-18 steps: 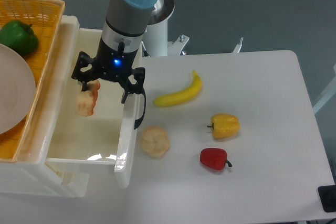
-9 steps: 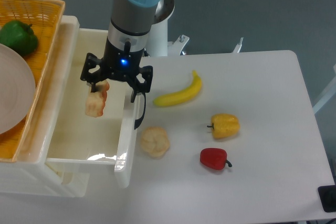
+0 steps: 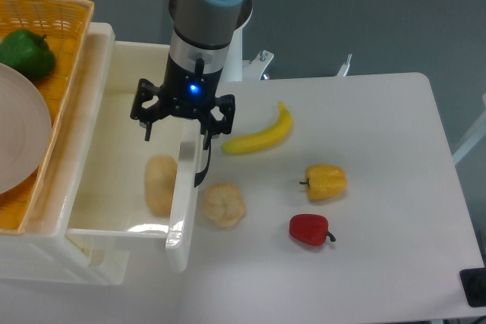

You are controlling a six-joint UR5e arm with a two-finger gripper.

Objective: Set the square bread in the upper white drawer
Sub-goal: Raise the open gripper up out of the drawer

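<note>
The bread (image 3: 160, 184) lay inside the drawer (image 3: 106, 123), against its front panel, with the end effector (image 3: 178, 125) above it spread wide and empty. Out on the table (image 3: 380, 157) sat a bun (image 3: 224, 204) just beside the drawer front, a banana (image 3: 259, 134), a yellow pepper (image 3: 326, 181) and a red pepper (image 3: 310, 229)

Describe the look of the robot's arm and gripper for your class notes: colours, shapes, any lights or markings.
The arm is a thick grey cylinder with a light-blue round cap at the joint. A black band joins it to the gripper, a black, angular two-finger unit with spindly linkages and a small glowing blue light at its centre.
</note>
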